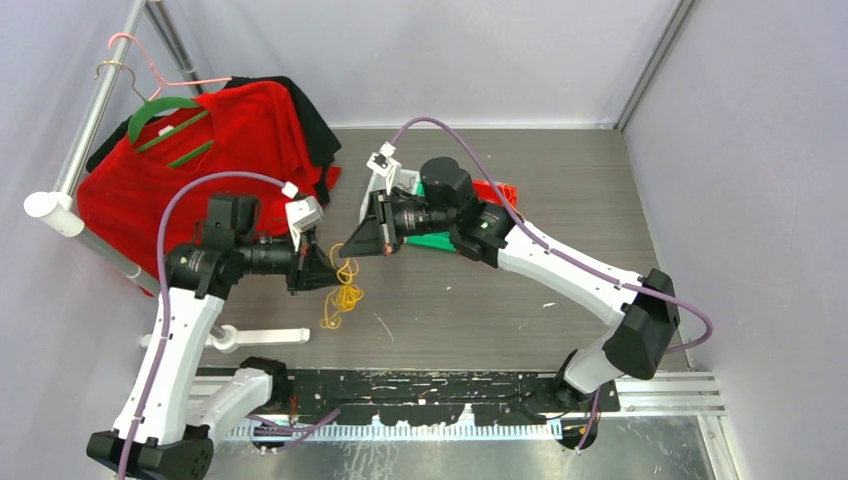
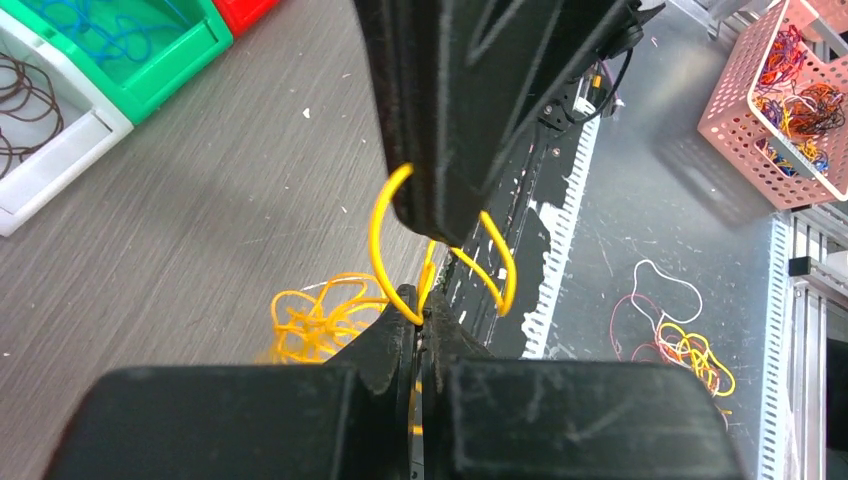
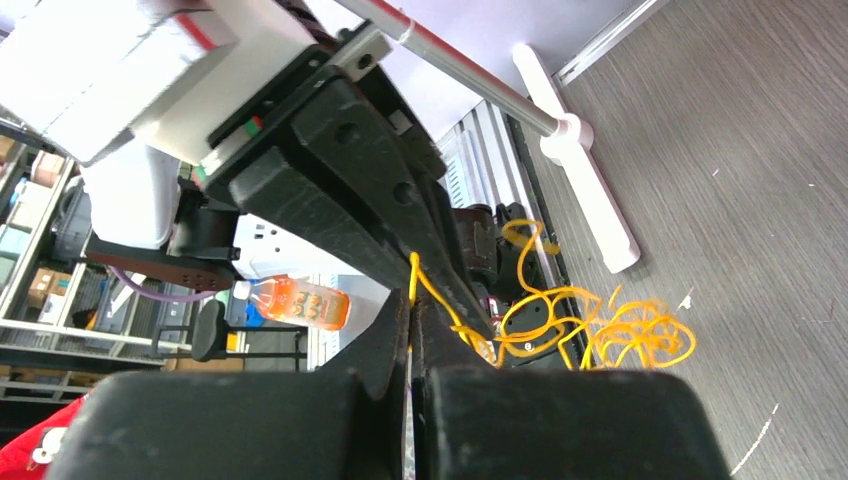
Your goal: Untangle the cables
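Cables (image 2: 373,240) partly behind right tool (image 2: 440,215)

The left pincer (image 1: 328,274) and right pincer (image 1: 350,248) meet tip to tip above the worktop (image 1: 480,300), each nipping the cables (image 1: 343,295). The cables hang below both pincers clear of the worktop. Bins (image 2: 170,75) lie behind the right pincer.

Red shirt (image 1: 160,190) hems in the left end effector (image 1: 330,268), bins (image 1: 432,241) sit behind the right end effector (image 1: 348,250), cables (image 1: 343,297) hang below both, and bare desk (image 1: 570,200) opens far right.
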